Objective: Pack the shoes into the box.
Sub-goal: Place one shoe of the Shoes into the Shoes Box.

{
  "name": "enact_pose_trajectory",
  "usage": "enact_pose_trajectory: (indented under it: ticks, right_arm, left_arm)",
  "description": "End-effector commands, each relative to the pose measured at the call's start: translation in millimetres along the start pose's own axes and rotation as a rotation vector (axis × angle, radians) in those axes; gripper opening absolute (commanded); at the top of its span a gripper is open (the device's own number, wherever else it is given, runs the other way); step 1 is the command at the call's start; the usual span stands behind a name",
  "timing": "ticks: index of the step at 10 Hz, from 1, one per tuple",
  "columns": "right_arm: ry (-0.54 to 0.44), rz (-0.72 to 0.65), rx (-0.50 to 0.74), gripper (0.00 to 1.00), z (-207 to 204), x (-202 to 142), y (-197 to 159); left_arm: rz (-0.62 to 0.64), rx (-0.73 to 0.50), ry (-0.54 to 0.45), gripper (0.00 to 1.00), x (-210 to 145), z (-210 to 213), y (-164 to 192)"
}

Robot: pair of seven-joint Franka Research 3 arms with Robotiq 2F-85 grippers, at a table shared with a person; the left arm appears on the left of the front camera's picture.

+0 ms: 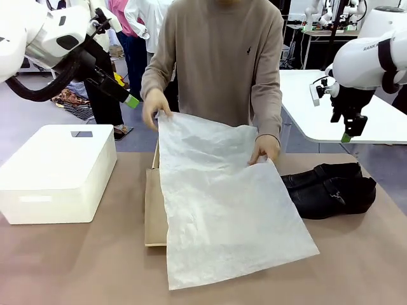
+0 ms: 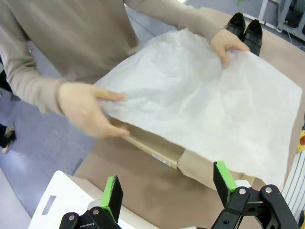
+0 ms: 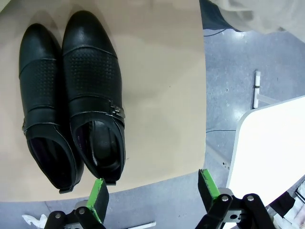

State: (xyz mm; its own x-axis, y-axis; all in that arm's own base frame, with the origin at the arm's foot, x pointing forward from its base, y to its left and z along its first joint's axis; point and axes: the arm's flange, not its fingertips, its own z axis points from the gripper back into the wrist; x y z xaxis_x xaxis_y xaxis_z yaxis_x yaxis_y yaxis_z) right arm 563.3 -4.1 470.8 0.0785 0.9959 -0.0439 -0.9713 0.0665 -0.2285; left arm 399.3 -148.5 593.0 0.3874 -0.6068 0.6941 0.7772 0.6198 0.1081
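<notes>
Two black leather shoes [image 1: 329, 189] lie side by side on the table's right side, toes toward the middle; from above the shoes [image 3: 71, 95] show their side buckles. The tan box [image 1: 154, 210] sits mid-table, mostly covered by a large white tissue sheet [image 1: 219, 210] that the person holds by its far corners with both hands. In the left wrist view the box [image 2: 157, 151] peeks out under the tissue sheet [image 2: 209, 105]. My left gripper [image 1: 130, 100] hangs open high at the far left. My right gripper [image 1: 346, 135] hovers open above the shoes, nothing between its fingers.
A white plastic bin [image 1: 57, 171] with a lid stands on the table's left side. A white table [image 1: 343, 108] lies beyond the far right edge. The person stands at the far side, arms over the box. The near table strip is bare.
</notes>
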Motion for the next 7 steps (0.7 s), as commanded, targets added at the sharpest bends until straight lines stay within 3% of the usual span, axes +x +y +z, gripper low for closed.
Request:
enact_pose_trajectory:
  ticks: [1, 7]
  right_arm:
    - [-0.001, -0.002, -0.006, 1.00, 2, -2, 0]
    - [-0.040, -0.024, 0.068, 1.00, -45, -13, -10]
  left_arm:
    - [-0.007, -0.013, -0.013, 1.00, -2, 0, 3]
    - [-0.007, -0.013, -0.013, 1.00, -2, 0, 3]
